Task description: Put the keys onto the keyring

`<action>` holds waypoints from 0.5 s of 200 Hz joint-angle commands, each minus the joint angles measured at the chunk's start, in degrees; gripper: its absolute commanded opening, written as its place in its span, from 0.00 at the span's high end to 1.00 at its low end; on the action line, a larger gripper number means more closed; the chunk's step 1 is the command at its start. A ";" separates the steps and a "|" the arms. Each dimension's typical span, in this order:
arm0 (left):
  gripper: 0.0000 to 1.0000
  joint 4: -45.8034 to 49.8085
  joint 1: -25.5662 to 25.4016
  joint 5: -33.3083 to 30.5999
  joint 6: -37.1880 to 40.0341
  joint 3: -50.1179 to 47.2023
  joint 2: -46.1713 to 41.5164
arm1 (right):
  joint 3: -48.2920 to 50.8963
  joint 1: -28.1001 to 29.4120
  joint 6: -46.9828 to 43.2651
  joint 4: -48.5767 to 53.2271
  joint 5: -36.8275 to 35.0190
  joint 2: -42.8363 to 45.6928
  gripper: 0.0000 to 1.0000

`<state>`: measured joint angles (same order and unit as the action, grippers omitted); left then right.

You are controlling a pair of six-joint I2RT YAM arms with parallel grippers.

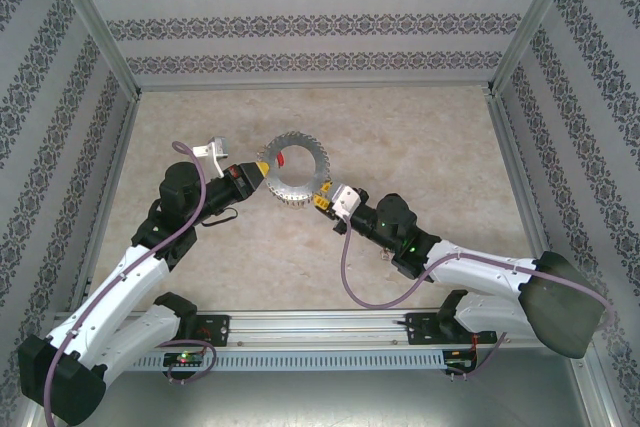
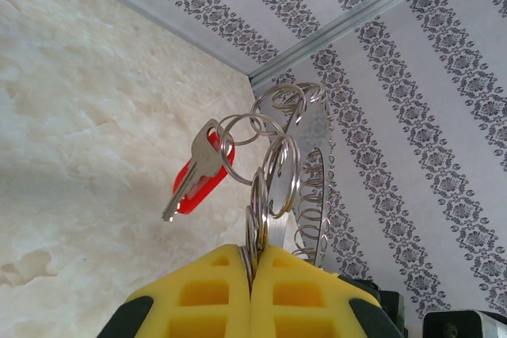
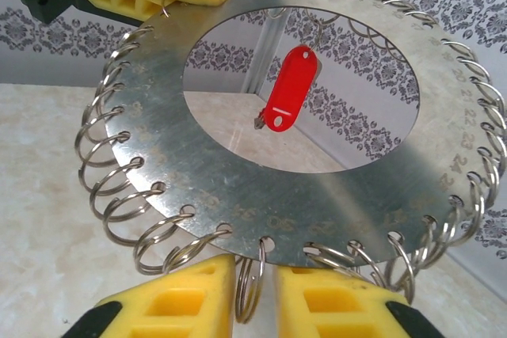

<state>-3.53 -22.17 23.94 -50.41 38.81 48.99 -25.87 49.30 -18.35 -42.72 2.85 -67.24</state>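
Keyring held up between both claws

Top view: keyring (image 1: 292, 169) over mid-desk (image 1: 420, 127), left claw (image 1: 262, 174) at its left edge, right claw (image 1: 325, 200) at its near right.
Left wrist: left claw pinches the rim loops; a red-tagged key (image 2: 194, 180) dangles.
Right wrist: right claw slightly spread around one loop.

Fringed keyring (image 1: 311, 173) between left claw (image 1: 263, 170) and right claw (image 1: 323, 202)

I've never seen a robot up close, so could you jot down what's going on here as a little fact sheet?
Object held up: keyring, roughly flat between the two grippers
Left gripper: shut on the keyring's edge
Right gripper: fingers slightly apart around one wire loop, grip unclear
Hanging on it: one key with a red tag, on a loop
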 commanded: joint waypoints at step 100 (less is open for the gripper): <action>1.00 -2.73 -0.60 -1.77 -0.87 0.96 -2.64 | -0.41 0.54 -0.42 -0.68 -2.23 -0.12 1.00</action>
<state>-3.49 -22.17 23.59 -50.43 38.79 48.62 -25.89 49.30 -18.61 -42.70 1.93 -67.29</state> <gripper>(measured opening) 0.059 0.064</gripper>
